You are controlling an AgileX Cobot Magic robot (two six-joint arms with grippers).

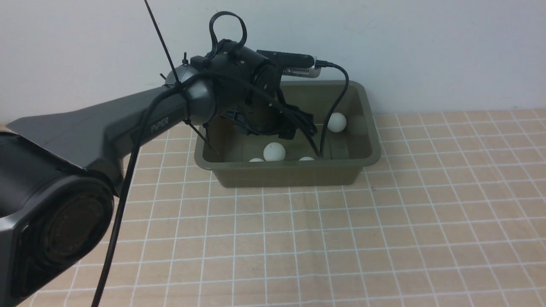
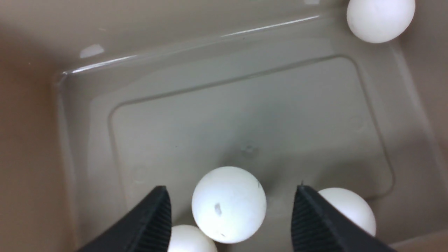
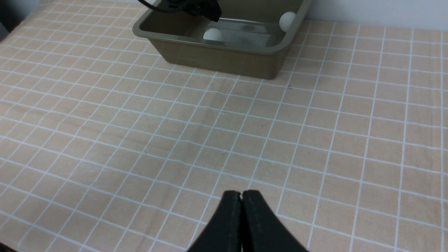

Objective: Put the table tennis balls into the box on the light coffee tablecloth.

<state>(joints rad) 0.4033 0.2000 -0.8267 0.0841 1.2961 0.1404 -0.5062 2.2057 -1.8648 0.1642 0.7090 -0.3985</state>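
Note:
The olive-green box stands on the light coffee tablecloth near the back wall. My left arm reaches down into it. In the left wrist view my left gripper is open over the box floor. A white table tennis ball lies between its fingers with a gap on each side. Other balls lie beside the fingers and in a corner. The front view shows several balls in the box. My right gripper is shut and empty, high over the cloth.
The left arm's wrist and cable cover the back left part of the box. A white wall stands right behind the box. In the right wrist view the box is far ahead across bare cloth.

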